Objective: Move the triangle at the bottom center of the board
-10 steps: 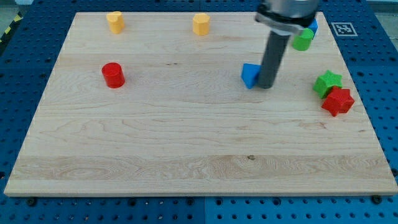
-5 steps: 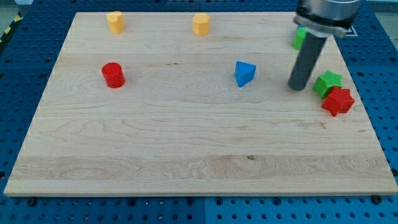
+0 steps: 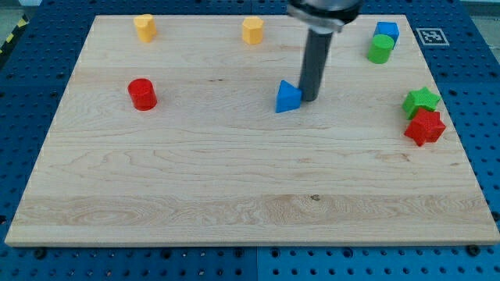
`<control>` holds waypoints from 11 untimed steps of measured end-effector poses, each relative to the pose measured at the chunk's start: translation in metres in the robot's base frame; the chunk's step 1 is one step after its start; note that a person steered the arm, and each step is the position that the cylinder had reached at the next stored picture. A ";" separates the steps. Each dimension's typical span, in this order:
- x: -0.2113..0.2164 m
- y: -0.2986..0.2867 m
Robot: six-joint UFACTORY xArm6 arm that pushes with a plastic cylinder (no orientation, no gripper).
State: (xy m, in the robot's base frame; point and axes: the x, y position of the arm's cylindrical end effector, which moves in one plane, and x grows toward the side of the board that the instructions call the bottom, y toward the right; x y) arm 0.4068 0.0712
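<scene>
One blue triangle (image 3: 288,97) sits a little above the middle of the wooden board (image 3: 234,179), its apex up and its lit face turned toward the view's bottom left. It lies flat, well apart from every other block.

At the triangle's 2 o'clock stands the dark rod, upright, coming down from the view's top edge where its wider collar is cut off. My tip (image 3: 308,99) meets the board just beside the triangle's right edge, touching it or very nearly so; which one cannot be made out. The rod carries no jaws, so nothing is held or clamped.

Around the board, taking the triangle as the centre: a red cylinder (image 3: 142,94) far off at 9 o'clock, a yellow block (image 3: 144,26) at 10 o'clock near the top edge, a second yellow block (image 3: 251,30) at 11 o'clock. At 2 o'clock a blue block (image 3: 386,31) and a green cylinder (image 3: 380,49) touch each other. At 3 o'clock a green star (image 3: 422,100) rests against a red star (image 3: 424,126) near the right edge.

The board is pale, with long grain, and lies on a blue perforated table (image 3: 31,78). A black and white marker (image 3: 432,36) sits off the top right corner.
</scene>
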 end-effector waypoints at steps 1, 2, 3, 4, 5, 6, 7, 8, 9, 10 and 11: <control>-0.010 -0.011; -0.062 -0.014; -0.035 -0.038; 0.034 -0.050; 0.088 -0.053; 0.074 -0.060; 0.035 -0.053; 0.040 -0.012; 0.097 -0.003; 0.136 -0.049; 0.120 -0.052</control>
State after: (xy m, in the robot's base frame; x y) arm 0.5272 0.0188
